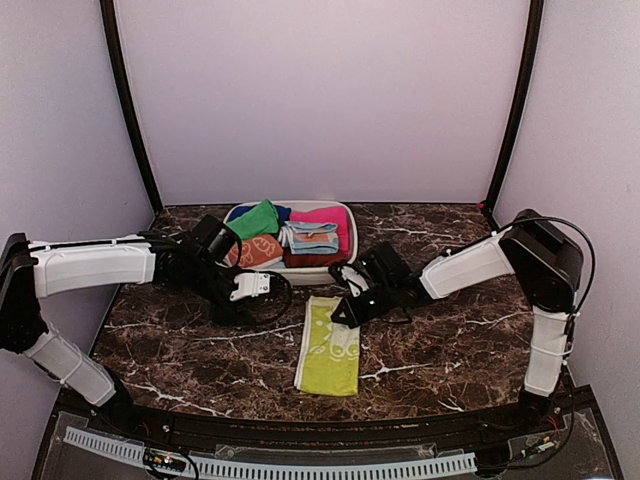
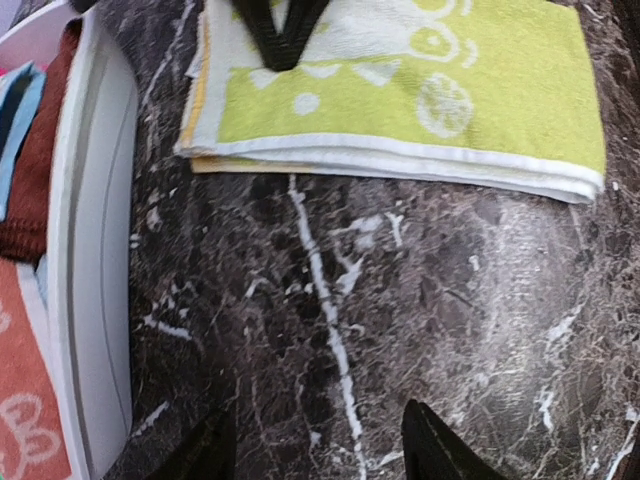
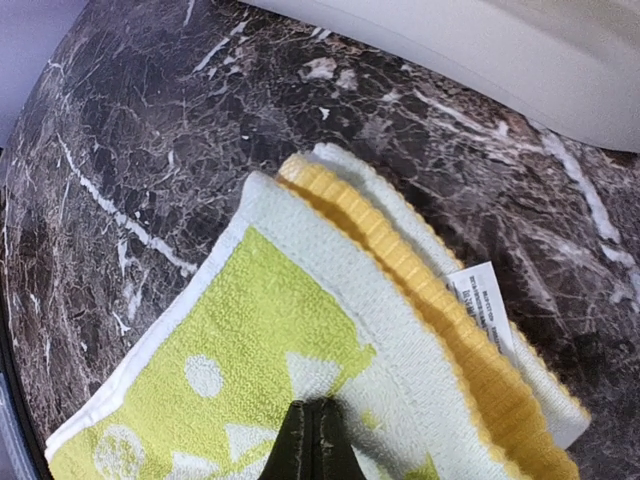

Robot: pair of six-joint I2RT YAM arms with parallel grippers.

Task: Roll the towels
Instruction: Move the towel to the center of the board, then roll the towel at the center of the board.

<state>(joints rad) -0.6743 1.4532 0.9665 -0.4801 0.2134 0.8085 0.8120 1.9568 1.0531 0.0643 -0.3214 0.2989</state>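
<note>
The yellow-green towel with white shapes (image 1: 328,345) lies folded in a long strip on the dark marble table. It also shows in the left wrist view (image 2: 400,100) and the right wrist view (image 3: 300,340), where its yellow inner layer and a white label show at the far end. My right gripper (image 1: 340,316) (image 3: 315,440) is shut, its tips resting on the towel's far end. My left gripper (image 1: 270,295) (image 2: 315,450) is open and empty over bare table, left of the towel. The plain green towel (image 1: 255,220) lies in the white tray.
The white tray (image 1: 347,212) stands at the back centre, holding an orange patterned cloth (image 1: 258,250), a pink cloth (image 1: 322,215) and blue folded cloths (image 1: 312,238). Its rim (image 2: 95,250) is close behind my left gripper. Purple walls enclose the table.
</note>
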